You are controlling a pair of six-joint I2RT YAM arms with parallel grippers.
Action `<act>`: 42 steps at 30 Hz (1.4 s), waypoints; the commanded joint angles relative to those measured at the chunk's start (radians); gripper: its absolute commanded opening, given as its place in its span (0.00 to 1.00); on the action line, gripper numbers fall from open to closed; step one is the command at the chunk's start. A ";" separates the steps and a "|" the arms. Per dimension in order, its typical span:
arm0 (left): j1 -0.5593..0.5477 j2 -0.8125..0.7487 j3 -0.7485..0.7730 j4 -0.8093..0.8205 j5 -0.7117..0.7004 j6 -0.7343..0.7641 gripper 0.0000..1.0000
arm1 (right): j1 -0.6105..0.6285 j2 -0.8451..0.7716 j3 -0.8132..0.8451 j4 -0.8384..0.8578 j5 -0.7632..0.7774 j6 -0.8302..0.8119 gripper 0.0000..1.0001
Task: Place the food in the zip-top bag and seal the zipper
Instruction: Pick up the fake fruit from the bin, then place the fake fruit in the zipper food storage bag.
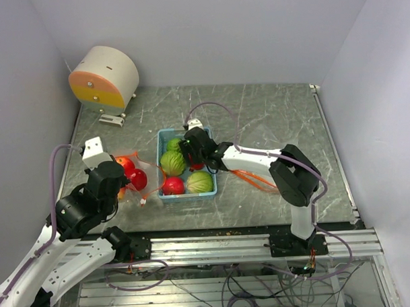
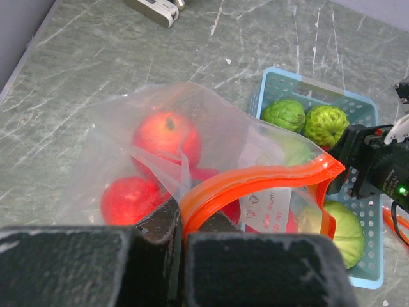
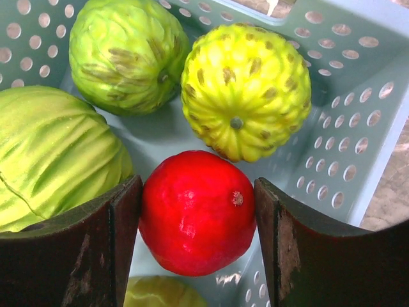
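My left gripper [image 2: 182, 238] clamps the arched red-orange zipper [image 2: 255, 181], the clear zip-top bag [image 2: 115, 128] opening toward the basket [image 2: 281, 80]; my right gripper [image 3: 198, 192] straddles a red fruit [image 3: 192, 227], grip undeterminable.

Around the red fruit [image 3: 192, 224] the right gripper [image 3: 197, 188] has little room: a green melon [image 3: 51, 166] crowds one finger, the basket [image 3: 358, 128] wall stands near the other. The bag [image 2: 115, 121] mouth gapes open beside the basket, apples [image 2: 166, 134] filling its back.
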 commanded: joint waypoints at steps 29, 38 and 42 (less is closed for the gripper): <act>0.003 0.080 -0.029 0.113 0.077 -0.013 0.07 | 0.173 -0.531 -0.255 0.500 -0.754 -0.069 0.30; 0.003 0.069 -0.030 0.118 0.118 -0.008 0.07 | 0.205 -0.335 -0.139 0.477 -0.483 -0.125 0.43; 0.003 0.058 -0.029 0.100 0.117 -0.009 0.07 | 0.209 -0.292 -0.094 0.476 -0.408 -0.138 0.77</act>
